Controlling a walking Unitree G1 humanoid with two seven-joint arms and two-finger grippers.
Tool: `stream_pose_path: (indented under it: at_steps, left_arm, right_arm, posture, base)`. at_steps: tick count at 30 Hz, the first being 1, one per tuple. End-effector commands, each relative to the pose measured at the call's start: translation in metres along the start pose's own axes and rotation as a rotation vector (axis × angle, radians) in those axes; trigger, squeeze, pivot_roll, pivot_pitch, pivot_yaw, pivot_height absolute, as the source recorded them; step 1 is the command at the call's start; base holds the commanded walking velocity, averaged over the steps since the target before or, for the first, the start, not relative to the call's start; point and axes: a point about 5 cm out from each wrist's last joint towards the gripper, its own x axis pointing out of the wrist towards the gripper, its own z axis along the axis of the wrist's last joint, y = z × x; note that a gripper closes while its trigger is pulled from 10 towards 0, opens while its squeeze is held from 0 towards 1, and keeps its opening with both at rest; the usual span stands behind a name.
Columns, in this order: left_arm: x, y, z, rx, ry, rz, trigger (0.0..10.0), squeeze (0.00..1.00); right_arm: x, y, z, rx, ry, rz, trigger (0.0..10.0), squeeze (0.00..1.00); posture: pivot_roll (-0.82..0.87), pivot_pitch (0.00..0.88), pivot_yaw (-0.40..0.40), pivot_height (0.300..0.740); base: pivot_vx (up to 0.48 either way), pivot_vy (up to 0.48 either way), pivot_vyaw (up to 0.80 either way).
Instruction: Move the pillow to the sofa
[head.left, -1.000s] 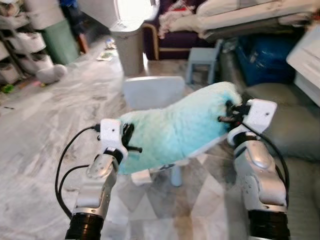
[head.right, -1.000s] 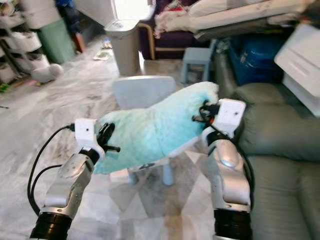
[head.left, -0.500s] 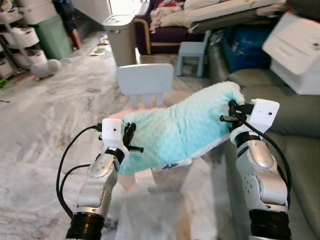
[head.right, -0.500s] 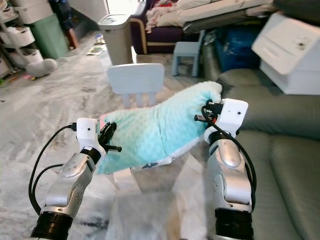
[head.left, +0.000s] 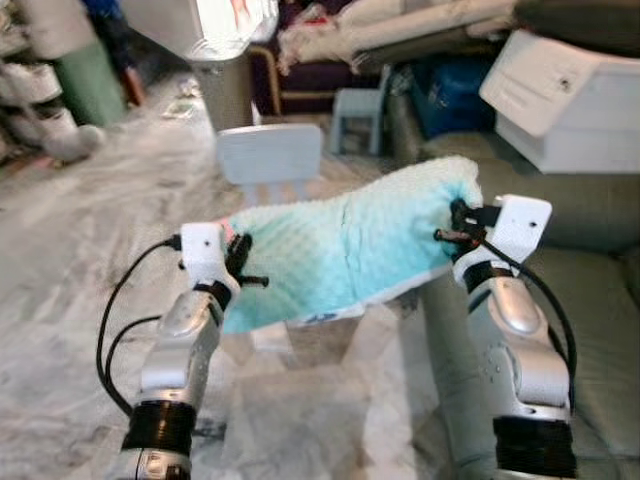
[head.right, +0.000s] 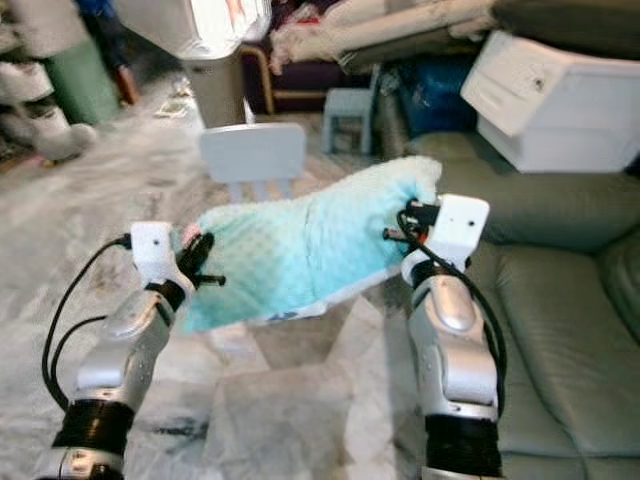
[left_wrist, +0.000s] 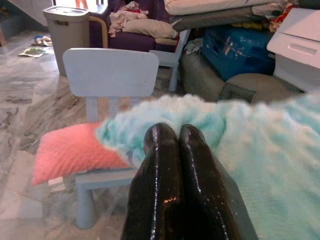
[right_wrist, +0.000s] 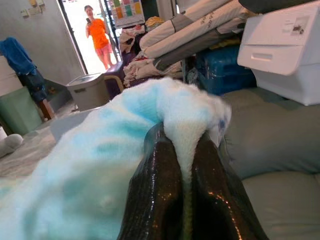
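Pillow (head.left: 345, 245), pale turquoise and fleecy, hung in the air between both arms, its long axis running across the robot's front. The left gripper (head.left: 240, 262) was clenched on its lower left end, the right gripper (head.left: 458, 225) pinched its raised right corner. The sofa (head.right: 560, 300) lay just to the right, nearest the right arm, so the carry likely needed a rightward swing.

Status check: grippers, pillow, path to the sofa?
Left gripper and right gripper both shut on pillow, held off the floor. Sofa to the right. White bin sits on it.
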Motion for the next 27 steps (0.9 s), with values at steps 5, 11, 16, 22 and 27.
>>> stream_pose_path:
  at_steps: [5, 11, 16, 22, 27]
  left_arm:
    - [0.002, 0.009, 0.006, -0.009, -0.017, 0.028, 10.0, 0.00]
    - [0.003, 0.016, 0.009, 0.000, -0.014, 0.030, 10.0, 0.00]
    - [0.005, 0.021, 0.012, 0.003, -0.020, 0.037, 10.0, 0.00]
    - [0.007, 0.019, 0.017, 0.022, -0.047, 0.020, 10.0, 0.00]
    - [0.008, 0.019, 0.017, 0.017, -0.048, 0.008, 10.0, 0.00]
  right_arm:
    - [0.003, 0.005, 0.006, 0.003, -0.021, 0.023, 10.0, 0.00]
    - [0.002, 0.007, 0.004, 0.012, -0.016, 0.025, 10.0, 0.00]
    - [0.002, 0.008, 0.005, 0.009, -0.020, 0.030, 10.0, 0.00]
    - [0.002, 0.008, 0.004, 0.017, -0.013, 0.026, 10.0, 0.00]
    - [0.002, 0.008, 0.006, 0.019, -0.032, 0.029, 10.0, 0.00]
  posture:
    - [-0.16, 0.005, 0.063, 0.740]
    - [-0.16, 0.008, 0.065, 0.740]
    - [-0.15, 0.013, 0.065, 0.740]
    - [-0.15, 0.014, 0.068, 0.740]
    - [-0.15, 0.012, 0.069, 0.740]
  base:
    - [0.000, 0.000, -0.77]
    - [0.000, 0.000, -0.77]
    - [0.000, 0.000, -0.77]
    - [0.000, 0.000, -0.77]
    - [0.000, 0.000, -0.73]
